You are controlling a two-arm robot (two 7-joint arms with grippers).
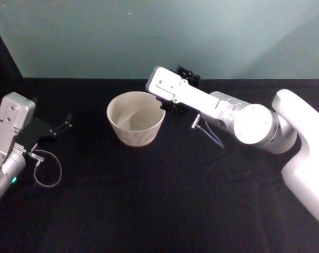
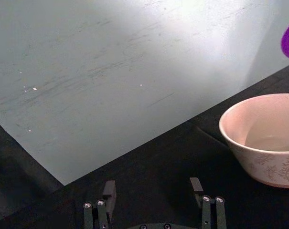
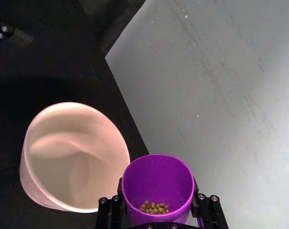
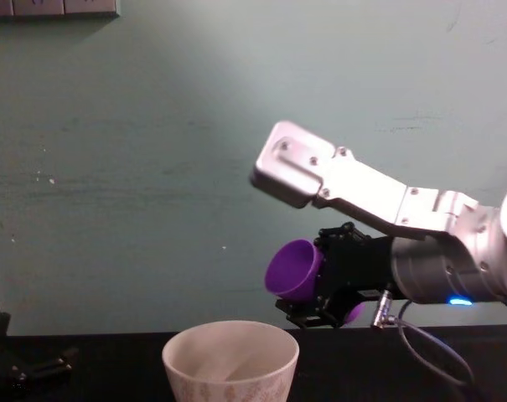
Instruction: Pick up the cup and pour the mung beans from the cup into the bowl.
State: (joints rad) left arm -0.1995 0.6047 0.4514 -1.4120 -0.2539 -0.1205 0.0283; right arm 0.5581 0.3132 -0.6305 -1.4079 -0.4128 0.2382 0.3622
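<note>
Small purple tapered plastic cup (image 3: 157,183): base cut off at picture edge in right wrist view; right tool (image 3: 157,202) finger bases likewise. Head view: cup almost wholly hidden behind right arm's wrist housing (image 1: 164,87). Left wrist view: cup clipped to sliver; large cream-white leaf-patterned bowl (image 2: 259,143) cropped at edge. Chest view: bowl foot cut off. Left tool (image 1: 67,122): dark on black surface (image 1: 164,200), outline unclear in head view.

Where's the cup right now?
In the chest view the cup is held in the air by the right tool on the robot's right, tipped leftward just above the right rim of the bowl.
</note>
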